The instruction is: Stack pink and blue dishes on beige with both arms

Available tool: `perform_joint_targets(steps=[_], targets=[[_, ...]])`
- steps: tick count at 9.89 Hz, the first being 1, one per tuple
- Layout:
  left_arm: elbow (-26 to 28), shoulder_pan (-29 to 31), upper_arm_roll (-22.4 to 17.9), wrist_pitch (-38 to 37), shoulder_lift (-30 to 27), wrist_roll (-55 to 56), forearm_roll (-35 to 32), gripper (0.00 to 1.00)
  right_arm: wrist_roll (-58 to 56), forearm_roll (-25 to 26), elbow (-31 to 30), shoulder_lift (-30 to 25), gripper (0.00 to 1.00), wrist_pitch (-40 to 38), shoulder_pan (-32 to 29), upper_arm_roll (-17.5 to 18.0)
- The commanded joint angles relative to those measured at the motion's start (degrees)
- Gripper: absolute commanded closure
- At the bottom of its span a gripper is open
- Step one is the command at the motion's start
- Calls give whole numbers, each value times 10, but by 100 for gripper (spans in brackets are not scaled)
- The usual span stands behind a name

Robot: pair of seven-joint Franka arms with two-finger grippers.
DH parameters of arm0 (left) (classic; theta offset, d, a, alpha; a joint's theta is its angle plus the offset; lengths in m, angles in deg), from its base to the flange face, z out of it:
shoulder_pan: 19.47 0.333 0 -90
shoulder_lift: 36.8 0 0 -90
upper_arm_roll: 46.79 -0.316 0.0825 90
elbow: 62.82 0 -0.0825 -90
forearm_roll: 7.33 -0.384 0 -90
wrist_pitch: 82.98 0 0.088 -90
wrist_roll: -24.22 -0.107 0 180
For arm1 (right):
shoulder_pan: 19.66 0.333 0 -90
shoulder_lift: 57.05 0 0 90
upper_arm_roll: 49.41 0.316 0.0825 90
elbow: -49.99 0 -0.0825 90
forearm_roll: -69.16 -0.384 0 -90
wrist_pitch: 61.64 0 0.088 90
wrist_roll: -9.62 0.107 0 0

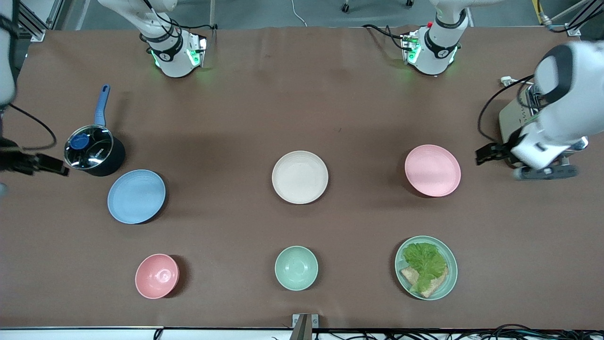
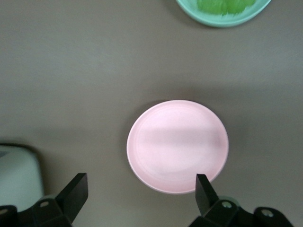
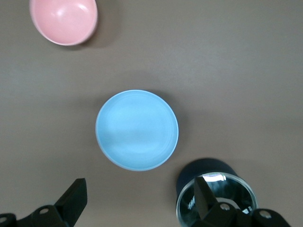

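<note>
The cream-beige plate [image 1: 300, 177] lies in the middle of the table. The pale pink plate [image 1: 432, 170] [image 2: 178, 145] lies beside it toward the left arm's end, and the light blue plate [image 1: 136, 196] [image 3: 137, 129] toward the right arm's end. All three lie apart and bare. My left gripper [image 1: 488, 153] [image 2: 141, 185] hangs open over the cloth just off the pink plate's rim, holding nothing. My right gripper [image 1: 47, 164] [image 3: 140, 188] hangs open over the cloth by the pot, just off the blue plate, holding nothing.
A dark pot [image 1: 94, 150] [image 3: 215, 194] with a glass lid and blue handle stands next to the blue plate. A silver appliance [image 1: 514, 118] sits under the left arm. Nearer the front camera are a pink bowl [image 1: 156, 276], a mint bowl [image 1: 296, 267] and a mint plate [image 1: 450, 278] with lettuce and bread.
</note>
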Motion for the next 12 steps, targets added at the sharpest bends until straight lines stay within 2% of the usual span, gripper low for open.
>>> perform_joint_targets(steps=[1,3,4,5,7,8,10,11,12], targets=[[81,8,5,169,73,-63,7,0,-125,-69,-8,74,0,55,-12,-33],[82,16,8,252,142,-63,18,0,-267,-159,-29,130,0,103,-15,-71],[82,16,7,264,161,-67,35,0,-313,-215,-48,147,0,116,-21,-79],[84,17,7,265,169,-70,37,4,-334,-250,-66,158,0,130,-21,-82],[90,18,6,263,169,-88,60,9,-336,-278,-111,165,3,180,-16,-81],[94,18,1,259,169,-123,72,11,-337,-299,-119,173,10,182,-14,-81],[91,20,-5,221,168,-191,140,25,-336,-304,-121,186,26,181,-14,-81],[91,18,-18,209,168,-225,170,35,-334,-304,-130,185,36,181,-14,-81],[91,18,-21,201,168,-247,182,57,-331,-316,-135,185,53,176,-12,-81]])
